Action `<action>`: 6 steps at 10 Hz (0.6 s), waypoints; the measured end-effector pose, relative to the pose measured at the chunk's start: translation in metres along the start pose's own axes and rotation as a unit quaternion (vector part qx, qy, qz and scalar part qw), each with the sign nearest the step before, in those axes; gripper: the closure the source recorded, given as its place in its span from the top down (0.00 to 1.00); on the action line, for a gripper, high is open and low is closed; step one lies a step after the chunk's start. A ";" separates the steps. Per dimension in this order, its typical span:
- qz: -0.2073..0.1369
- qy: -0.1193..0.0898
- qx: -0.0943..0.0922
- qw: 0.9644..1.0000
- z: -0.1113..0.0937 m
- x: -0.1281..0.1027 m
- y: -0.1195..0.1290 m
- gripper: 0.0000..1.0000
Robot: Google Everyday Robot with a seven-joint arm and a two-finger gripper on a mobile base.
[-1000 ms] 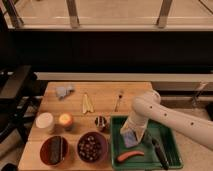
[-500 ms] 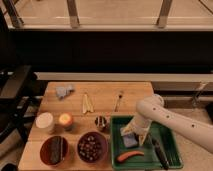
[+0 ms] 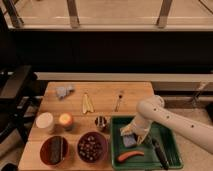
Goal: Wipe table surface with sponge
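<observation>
A small blue-grey sponge [image 3: 129, 142] lies in the green tray [image 3: 170, 134] at the right end of the wooden table [image 3: 102, 95]. My gripper [image 3: 131, 132] hangs from the white arm [image 3: 165, 117], reaches down into the left part of the tray and sits right over the sponge, partly covering it. I cannot tell whether it touches the sponge.
The tray also holds an orange sausage-like item [image 3: 130, 156] and a black tool [image 3: 160, 152]. On the table are a grey cloth [image 3: 64, 91], a yellow item [image 3: 87, 101], a fork [image 3: 119, 100], a white cup [image 3: 45, 122], an orange cup [image 3: 65, 120], a small tin [image 3: 101, 122] and two dark bowls [image 3: 54, 149] [image 3: 92, 146].
The arm has shifted a little right and its elbow has dropped, bringing the gripper lower into the tray over the sponge. The things on the table have not moved.
</observation>
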 end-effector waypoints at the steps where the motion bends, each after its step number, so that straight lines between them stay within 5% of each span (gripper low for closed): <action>1: 0.000 0.000 0.000 1.000 0.000 0.000 0.000 0.13; 3: 0.000 0.000 -0.001 1.000 -0.001 0.000 0.000 0.00; 6: 0.002 -0.001 -0.003 1.000 0.000 0.000 0.004 0.00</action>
